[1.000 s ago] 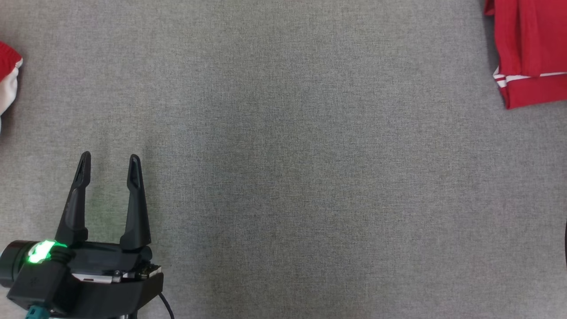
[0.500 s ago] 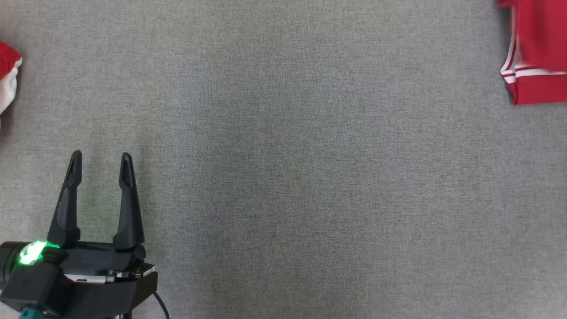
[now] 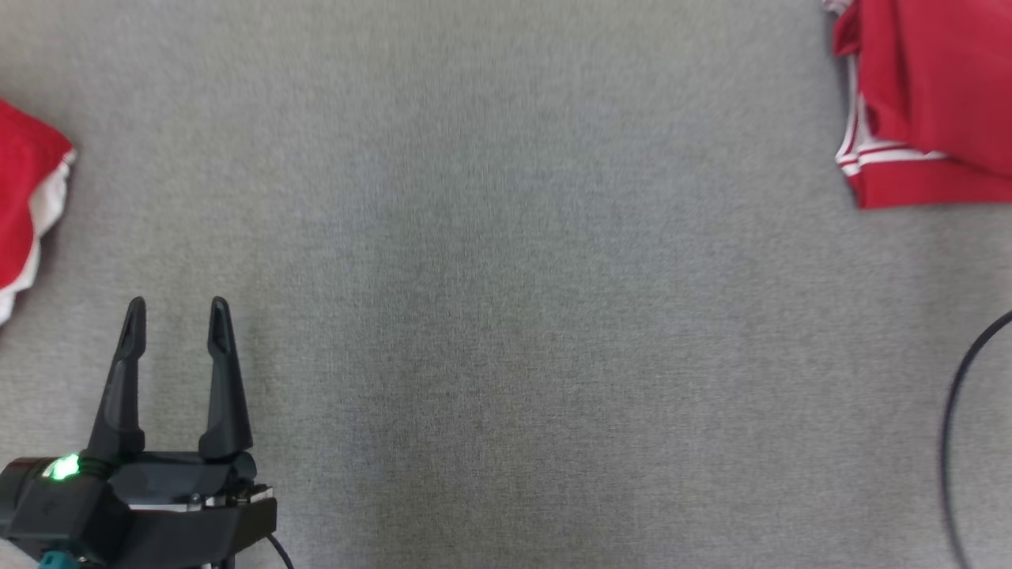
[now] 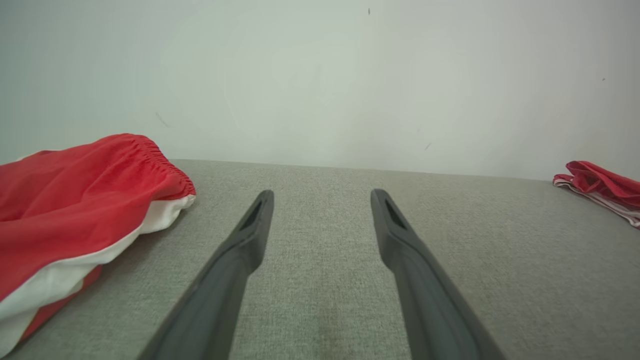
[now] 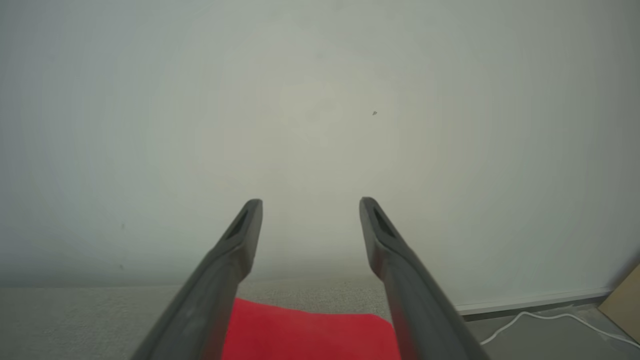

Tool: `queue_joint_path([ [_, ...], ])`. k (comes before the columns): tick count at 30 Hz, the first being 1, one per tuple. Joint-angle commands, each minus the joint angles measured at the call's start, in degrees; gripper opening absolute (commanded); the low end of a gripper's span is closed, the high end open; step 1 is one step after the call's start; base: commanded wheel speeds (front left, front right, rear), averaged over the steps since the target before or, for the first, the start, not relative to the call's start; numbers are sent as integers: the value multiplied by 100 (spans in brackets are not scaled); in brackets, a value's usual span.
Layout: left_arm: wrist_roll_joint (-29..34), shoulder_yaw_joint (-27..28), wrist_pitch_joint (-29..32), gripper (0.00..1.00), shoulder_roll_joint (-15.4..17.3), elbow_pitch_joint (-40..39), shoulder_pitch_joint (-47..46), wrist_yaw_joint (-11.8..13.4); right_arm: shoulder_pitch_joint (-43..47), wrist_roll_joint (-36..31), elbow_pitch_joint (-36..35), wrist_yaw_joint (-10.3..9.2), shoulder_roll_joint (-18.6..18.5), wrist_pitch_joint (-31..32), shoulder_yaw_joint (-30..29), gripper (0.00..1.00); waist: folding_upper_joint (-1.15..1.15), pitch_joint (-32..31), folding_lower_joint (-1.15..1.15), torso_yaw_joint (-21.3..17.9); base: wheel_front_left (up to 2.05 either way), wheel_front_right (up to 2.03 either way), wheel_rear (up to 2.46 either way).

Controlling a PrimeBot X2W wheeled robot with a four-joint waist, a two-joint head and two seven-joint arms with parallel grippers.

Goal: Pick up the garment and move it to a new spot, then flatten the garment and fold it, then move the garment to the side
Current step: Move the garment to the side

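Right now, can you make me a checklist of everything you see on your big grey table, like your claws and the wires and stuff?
Surface: grey fabric surface, flat and even.
Job's things: folded red garment with white stripes, at the far right of the head view, below the right gripper's fingers.
Clutter: red-and-white cloth, bunched at the left edge.
Grippers: left gripper open, holding nothing; right gripper open, nothing between its fingers.
Cables: black cable curving in at the right edge; white cable lying by the foot of the wall.
Surroundings: pale wall behind the surface; a brown board in the corner.
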Motion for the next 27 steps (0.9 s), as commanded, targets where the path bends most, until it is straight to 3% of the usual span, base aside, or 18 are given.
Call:
queue_joint_path([
  [1, -90, 33, -7, 100, 2, 32, 91, 16, 358, -89, -251, 1, 170, -7, -205, 100, 0, -370, 1, -46, 0, 0, 0],
  [8, -210, 12, -6, 100, -1, 288, 288, 84, 1714, -581, -1247, 1, 962, -8, -776, 100, 0, -1021, 1, -68, 0, 0, 0],
  [17, -361, 7, -6, 100, 0, 685, 633, 125, 3298, -990, -2032, 1, 1920, -8, -1034, 100, 0, -1844, 1, -37, 0, 0, 0],
  [27, -411, -108, -6, 100, -1, 1006, 1013, 158, 4743, -1549, -2731, 1, 2564, -8, -1273, 100, 0, -2385, 1, 138, 0, 0, 0],
])
